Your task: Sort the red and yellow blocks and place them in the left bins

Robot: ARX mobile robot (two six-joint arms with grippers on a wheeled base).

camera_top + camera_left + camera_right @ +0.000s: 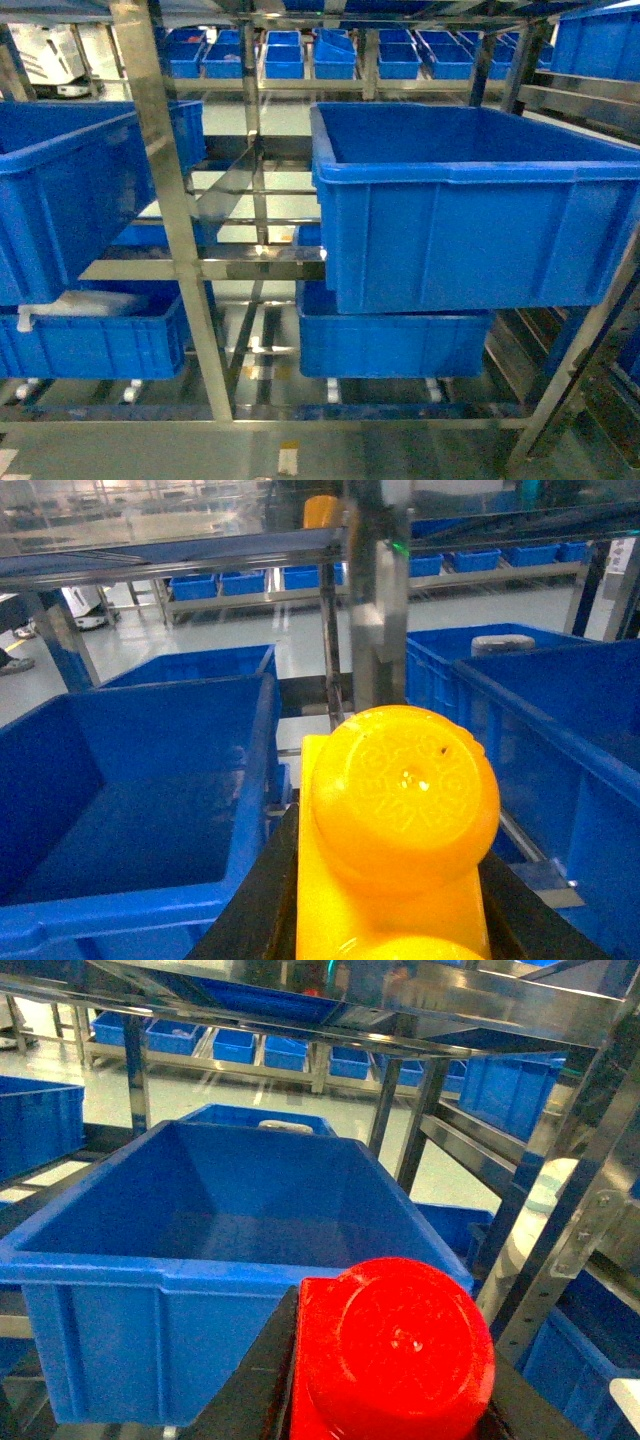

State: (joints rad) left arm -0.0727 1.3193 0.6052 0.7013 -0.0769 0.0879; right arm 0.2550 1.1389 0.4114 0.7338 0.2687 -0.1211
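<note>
Both blocks, yellow [400,830] and red [390,1355], point studs toward wrist cameras.

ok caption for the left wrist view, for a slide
Left pincer holding the yellow block beside an empty blue bin on the rack.

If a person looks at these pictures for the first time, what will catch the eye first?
In the left wrist view, the yellow block fills the lower middle, held in the left gripper before an empty blue bin. In the right wrist view, the red block sits likewise in the right gripper. The head view shows a large blue bin on a steel rack.
</note>
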